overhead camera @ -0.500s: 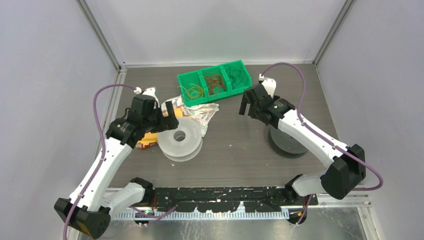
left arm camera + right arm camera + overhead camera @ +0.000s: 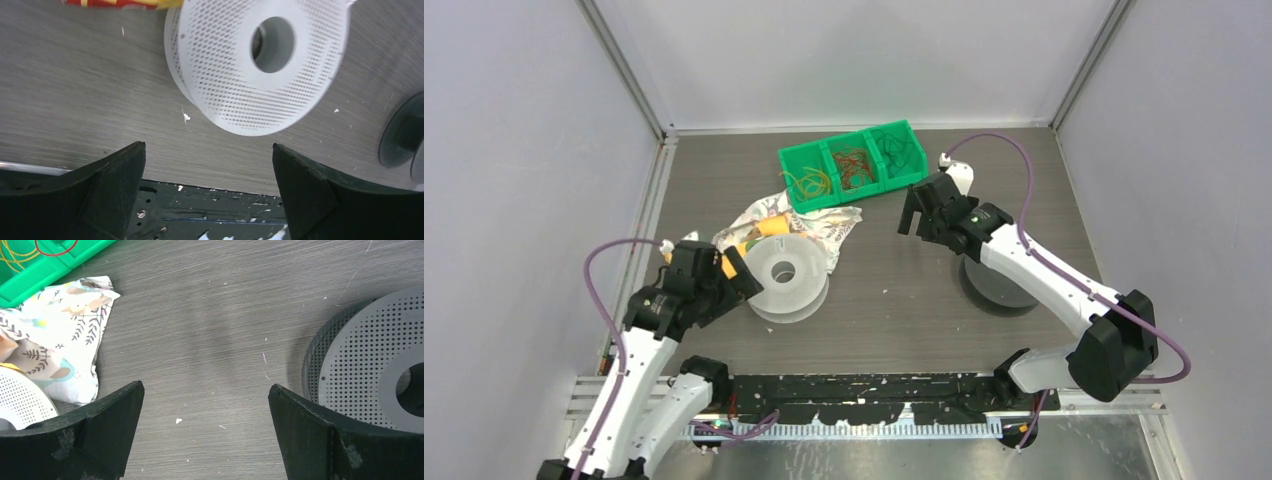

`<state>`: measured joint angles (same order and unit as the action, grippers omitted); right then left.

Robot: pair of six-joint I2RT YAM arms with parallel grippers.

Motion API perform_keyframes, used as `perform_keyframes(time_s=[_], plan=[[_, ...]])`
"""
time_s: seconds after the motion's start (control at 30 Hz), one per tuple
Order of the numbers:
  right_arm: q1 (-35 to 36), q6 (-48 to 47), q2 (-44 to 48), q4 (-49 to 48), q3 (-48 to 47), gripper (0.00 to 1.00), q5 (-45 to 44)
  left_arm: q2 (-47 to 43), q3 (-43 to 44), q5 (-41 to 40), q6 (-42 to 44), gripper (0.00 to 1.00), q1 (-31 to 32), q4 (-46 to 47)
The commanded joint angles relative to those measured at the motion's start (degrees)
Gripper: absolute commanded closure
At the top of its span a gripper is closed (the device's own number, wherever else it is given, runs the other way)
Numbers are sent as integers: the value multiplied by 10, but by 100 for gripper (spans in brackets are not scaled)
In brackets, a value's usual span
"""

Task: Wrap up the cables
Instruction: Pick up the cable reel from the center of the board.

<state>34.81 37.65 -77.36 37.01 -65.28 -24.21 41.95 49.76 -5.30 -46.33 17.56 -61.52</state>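
The cables lie coiled in a green three-part bin [image 2: 794,160] at the back: yellow cables [image 2: 809,183] on the left, reddish-brown cables [image 2: 852,167] in the middle, dark green cables [image 2: 894,150] on the right. The yellow cables [image 2: 12,255] also show at the top left of the right wrist view. My left gripper [image 2: 742,272] is open and empty, just left of a white perforated spool [image 2: 784,275]; in its wrist view [image 2: 207,146] the spool [image 2: 260,65] lies ahead. My right gripper [image 2: 914,212] is open and empty over bare table [image 2: 206,385], right of the bin's front.
A grey perforated spool [image 2: 999,283] lies under the right forearm and shows in the right wrist view [image 2: 370,365]. A patterned cloth bag [image 2: 824,228] and a yellow packet [image 2: 764,228] lie between the bin and the white spool. A black rail [image 2: 874,400] runs along the near edge.
My left arm has drawn back toward the near left, its gripper dropping from beside the packet to the white spool's left side. The right gripper has barely moved.
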Motion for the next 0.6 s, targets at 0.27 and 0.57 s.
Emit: perform_keyframes(time_s=[0.27,0.57], plan=[[4,3,14,4,-1,0,10,-39,-255,250,-123,15,-93,402],[4,18,5,1,-2,1,26,1,-327,281,-168,28,-93,554]])
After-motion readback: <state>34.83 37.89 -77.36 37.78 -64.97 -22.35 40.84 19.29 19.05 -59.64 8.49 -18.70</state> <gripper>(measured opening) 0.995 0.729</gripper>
